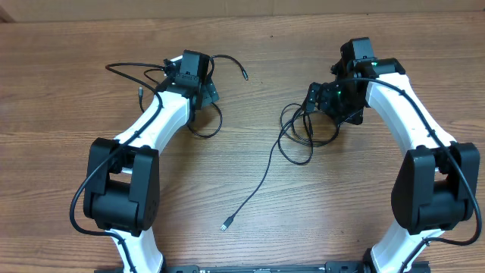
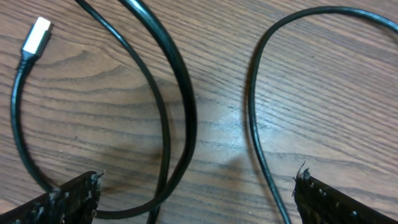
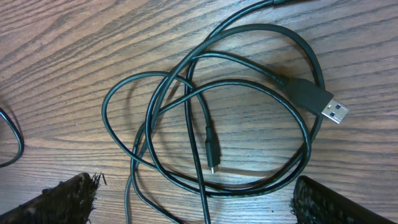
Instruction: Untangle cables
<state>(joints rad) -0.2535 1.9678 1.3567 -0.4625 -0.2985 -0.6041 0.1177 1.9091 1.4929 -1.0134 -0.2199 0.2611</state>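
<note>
On the left, the left gripper (image 2: 199, 200), jaws spread wide and empty, hangs over loose black cable loops (image 2: 188, 118) on the table (image 1: 61, 189). Further right, the equally spread right gripper (image 3: 199, 198) hovers above a coiled tangle (image 3: 210, 144). The tangle's long tail runs diagonally toward the near edge and ends in a small plug (image 1: 226, 224).
</note>
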